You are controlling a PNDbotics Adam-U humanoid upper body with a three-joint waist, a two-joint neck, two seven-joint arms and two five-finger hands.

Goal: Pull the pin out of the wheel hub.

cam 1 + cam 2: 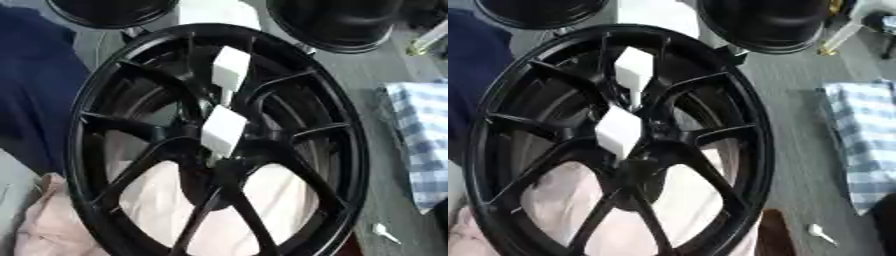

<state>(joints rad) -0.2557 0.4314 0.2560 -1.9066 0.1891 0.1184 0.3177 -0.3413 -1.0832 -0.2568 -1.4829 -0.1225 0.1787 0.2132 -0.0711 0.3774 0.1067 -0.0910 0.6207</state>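
While the black wheel hub [219, 145] is filling the frame over grey floor [385, 200], neither robot hand of mine is showing.

Light is even and moderate, diffuse, no single source identifiable. Both views are soft overall; edges smear slightly, fine detail lost. The black wheel hub [214, 145] shows dull sheen along its rim and spokes, no hard glare. The two white blocks [224, 129] near frame centre are the brightest areas, almost washed out, surfaces featureless. Pale cloth [166, 200] seen through the spokes at lower centre reads bright. Checked cloth [424, 140] at right edge is blurred. Shadows are weak, soft-edged. Upper corners are dark.
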